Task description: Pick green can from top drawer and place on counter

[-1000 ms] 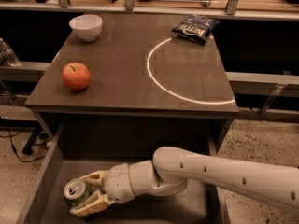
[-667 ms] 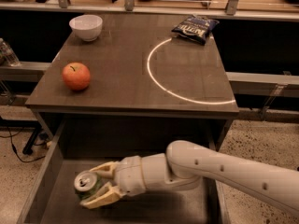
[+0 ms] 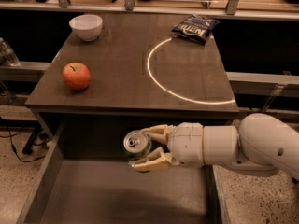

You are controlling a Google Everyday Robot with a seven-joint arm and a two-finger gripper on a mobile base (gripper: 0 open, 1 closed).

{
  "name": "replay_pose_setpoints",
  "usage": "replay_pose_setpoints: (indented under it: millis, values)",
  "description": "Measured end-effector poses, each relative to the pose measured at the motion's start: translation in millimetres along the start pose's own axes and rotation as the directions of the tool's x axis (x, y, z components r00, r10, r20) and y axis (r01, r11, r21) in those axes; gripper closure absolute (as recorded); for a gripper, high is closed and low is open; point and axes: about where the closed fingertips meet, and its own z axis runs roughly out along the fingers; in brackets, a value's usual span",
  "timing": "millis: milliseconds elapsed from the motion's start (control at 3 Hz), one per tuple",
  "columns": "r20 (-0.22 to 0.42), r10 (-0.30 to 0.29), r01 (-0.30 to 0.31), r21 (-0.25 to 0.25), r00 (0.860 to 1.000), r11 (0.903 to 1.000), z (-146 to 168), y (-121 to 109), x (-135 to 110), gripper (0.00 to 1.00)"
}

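Observation:
The green can [image 3: 138,146] has a silver top and pull tab facing the camera. My gripper [image 3: 147,148] is shut on it, with cream fingers [image 3: 152,162] above and below it. The white arm comes in from the right. The can hangs in the air above the open top drawer [image 3: 117,195], near the drawer's back, just below the front edge of the counter [image 3: 131,73]. The drawer's flat grey bottom shows nothing else in it.
On the counter stand a red-orange apple [image 3: 76,76] at the left, a white bowl [image 3: 86,27] at the back left and a dark chip bag [image 3: 195,28] at the back right. A bright arc of light [image 3: 161,83] lies across the counter's right half.
My gripper has lifted the can up out of the drawer's front left and carried it right and toward the counter's front edge.

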Motion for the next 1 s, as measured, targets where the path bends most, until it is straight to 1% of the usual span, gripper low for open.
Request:
replay_pose_setpoints:
  millis: [333, 667, 1000]
  values:
    - [0.0, -0.01, 0.01, 0.004, 1.0, 0.9999, -0.7, -3.2, -5.2, 1.0]
    - [-0.012, -0.119, 0.12, 0.057, 0.993, 0.9912, -14.3, -43.3, -70.4, 1.0]
    - [-0.025, -0.181, 0.183, 0.145, 0.983, 0.9724, -44.8, -85.4, -144.9, 1.0]
